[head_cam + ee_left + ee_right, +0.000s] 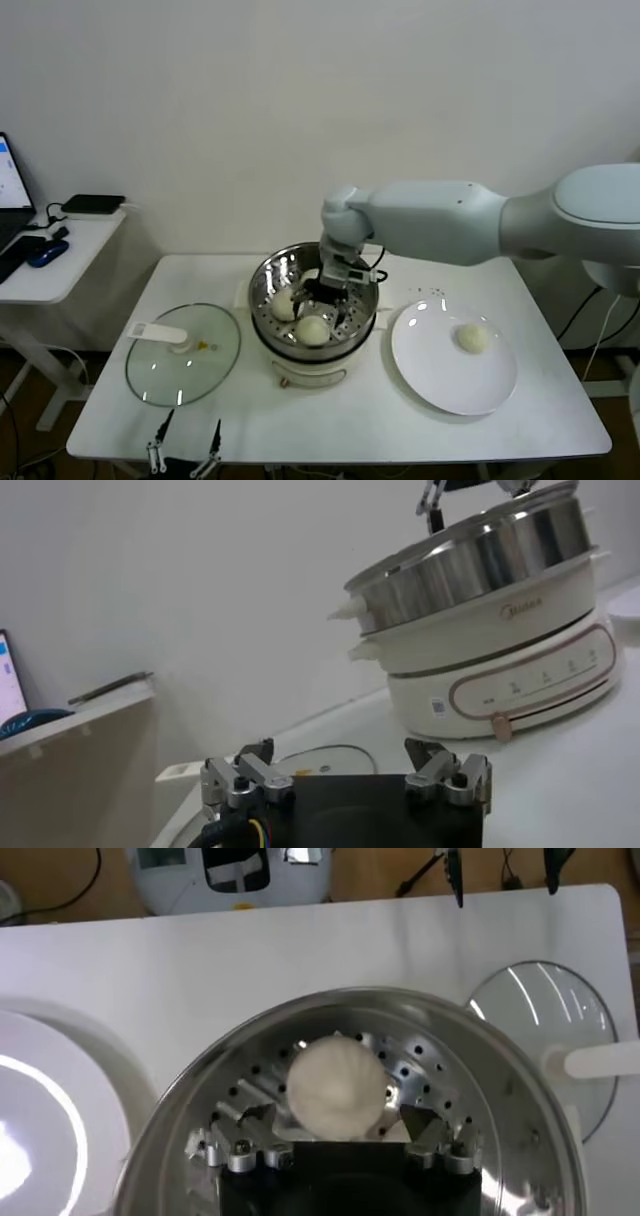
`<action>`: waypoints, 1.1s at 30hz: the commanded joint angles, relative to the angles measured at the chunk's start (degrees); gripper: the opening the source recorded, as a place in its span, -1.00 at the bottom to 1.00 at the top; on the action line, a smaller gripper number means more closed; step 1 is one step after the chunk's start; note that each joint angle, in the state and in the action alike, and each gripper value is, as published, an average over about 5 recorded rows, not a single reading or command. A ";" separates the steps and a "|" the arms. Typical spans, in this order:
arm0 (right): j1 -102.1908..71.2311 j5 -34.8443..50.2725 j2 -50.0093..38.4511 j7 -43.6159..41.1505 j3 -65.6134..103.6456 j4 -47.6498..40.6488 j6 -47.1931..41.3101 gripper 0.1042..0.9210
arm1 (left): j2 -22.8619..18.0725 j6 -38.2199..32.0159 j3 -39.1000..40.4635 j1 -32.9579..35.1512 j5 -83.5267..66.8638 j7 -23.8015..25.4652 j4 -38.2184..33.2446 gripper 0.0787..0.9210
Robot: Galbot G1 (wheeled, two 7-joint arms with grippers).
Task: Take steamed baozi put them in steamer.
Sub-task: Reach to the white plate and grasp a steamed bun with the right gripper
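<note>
Right gripper (322,300): inside the round shiny stainless-steel steamer basket (268,275), fingers spread apart on either side of a smooth cream-white baozi (336,1086); nothing clamped, the bun rests on the perforated floor.
Left gripper (347,780): parked low at the near table edge, jaws apart, empty, facing the white electric cooker base (505,680).
Baozi in steamer: two visible in the head view, one toward the robot's left (283,305), one at the near side (313,330); a further bun may sit under the gripper, cannot tell.
Baozi outside: one cream-white bun (473,337) on the round white plate (440,385), to the steamer's right.
Lid: flat glass lid with white handle (185,352) lies on the white table (350,425), left of the steamer.
Step in hand (judged): release and withdraw.
Doing it well: lift straight up with fingers wide so neither pad drags the soft dough; clear the rim before swinging toward the plate.
Hard to make out: the arm covers the basket's far right floor in the head view.
</note>
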 commanded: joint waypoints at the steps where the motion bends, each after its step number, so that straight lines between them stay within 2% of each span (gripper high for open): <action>1: 12.63 14.03 -7.93 -4.65 -10.41 0.34 -1.11 0.76 | 0.29 0.01 0.12 -0.01 0.11 0.08 0.16 0.77; 6: 19.23 20.25 -16.03 -5.70 -19.93 3.70 -13.63 0.76 | 0.35 -0.06 0.16 -0.23 0.16 0.09 0.45 0.77; 11: 17.67 17.98 -24.56 -4.56 -22.95 5.04 -23.23 0.76 | 0.32 -0.09 0.10 -0.10 0.21 0.14 0.53 0.77; 19: 6.11 5.90 -35.81 -2.16 -16.01 3.57 -31.07 0.76 | 0.06 0.18 0.01 0.15 0.59 0.24 0.62 0.77; 23: -2.07 2.72 -39.50 -1.04 -10.09 2.64 -34.06 0.76 | -0.20 0.16 -0.10 0.40 0.94 0.26 0.64 0.77; 33: -21.89 -4.47 -41.15 2.58 8.64 -1.98 -36.96 0.76 | -0.44 0.39 -0.07 1.13 2.19 0.26 0.50 0.77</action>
